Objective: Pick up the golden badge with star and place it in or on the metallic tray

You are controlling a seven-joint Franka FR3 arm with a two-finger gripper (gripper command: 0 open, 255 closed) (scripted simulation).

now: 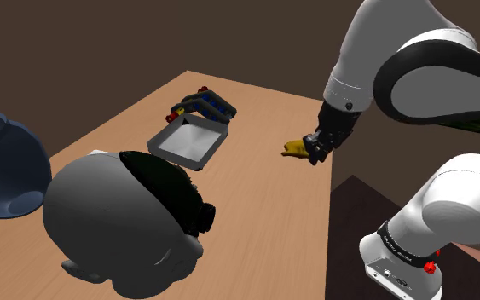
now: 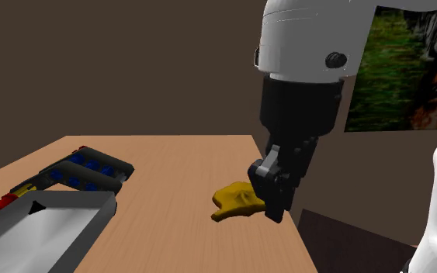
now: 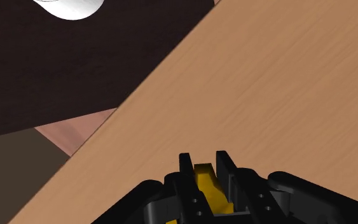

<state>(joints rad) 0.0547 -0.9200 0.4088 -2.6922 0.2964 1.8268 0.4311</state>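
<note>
The gripper (image 2: 267,205) clasps the golden badge (image 2: 236,200).
It is held by one edge, likely for carrying across to the metallic tray (image 2: 92,225).

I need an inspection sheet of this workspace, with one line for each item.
Surface: wooden table.
Job's things: golden badge clasped between the fingers; grey tray on the table, nothing inside.
Clutter: dark toy with blue and red parts next to the tray; large grey-and-black rounded object; dark blue rounded object.
Grippers: claw shut on the badge.
Cables: nothing seen.
Surroundings: brown walls; picture on the wall.
</note>
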